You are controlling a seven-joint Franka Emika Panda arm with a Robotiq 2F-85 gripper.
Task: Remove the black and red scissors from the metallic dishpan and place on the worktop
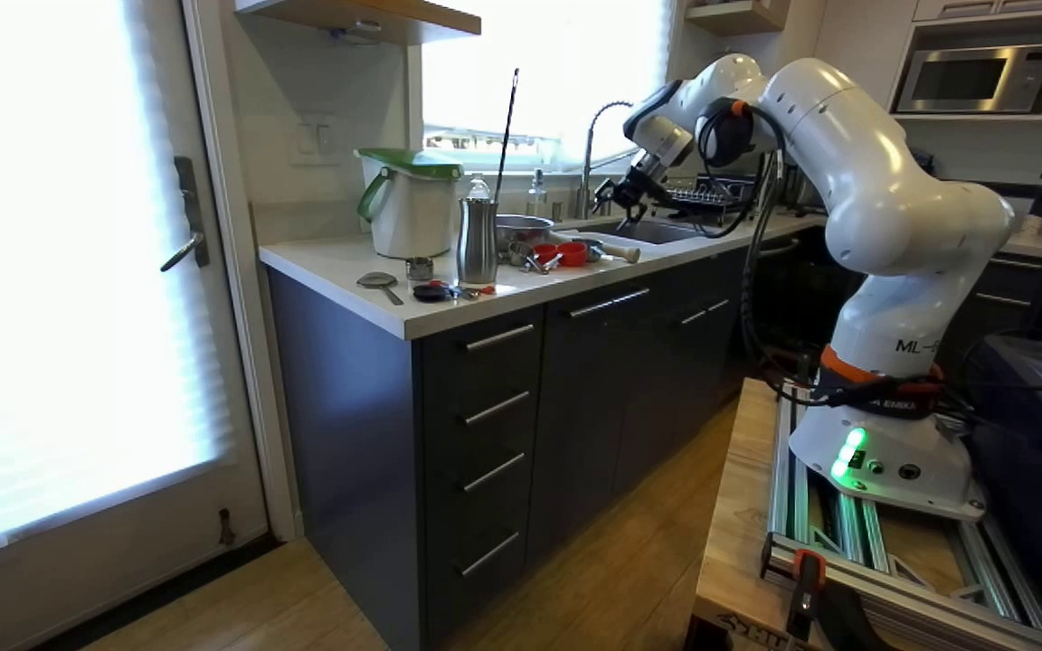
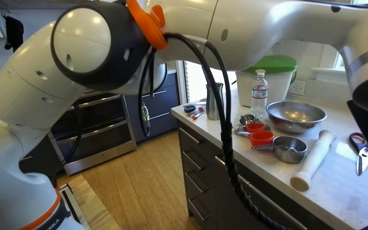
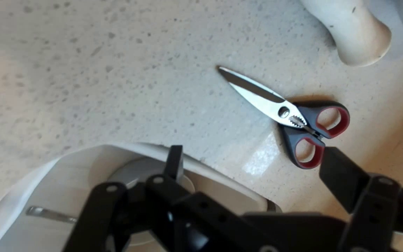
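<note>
The black and red scissors (image 3: 290, 117) lie flat on the pale worktop (image 3: 117, 87) in the wrist view, blades closed. They also show on the worktop (image 2: 337, 199) in an exterior view as the scissors (image 2: 363, 155) at the right. The metallic dishpan (image 3: 152, 150) fills the lower left of the wrist view; in an exterior view the dishpan (image 1: 666, 233) is partly hidden by the arm. My gripper (image 3: 254, 155) is open and empty, fingers wide apart, one over the dishpan's edge and one by the scissors' handle. In an exterior view the gripper (image 1: 613, 215) hangs over the dishpan.
A wooden pestle (image 2: 315, 159) lies near the scissors. A metal bowl (image 2: 295, 116), measuring cups (image 2: 262, 137), a bottle (image 2: 259, 95), a steel cup (image 1: 478, 240) and a green-lidded bin (image 1: 412, 203) stand on the worktop. The tap (image 1: 587, 163) rises behind the dishpan.
</note>
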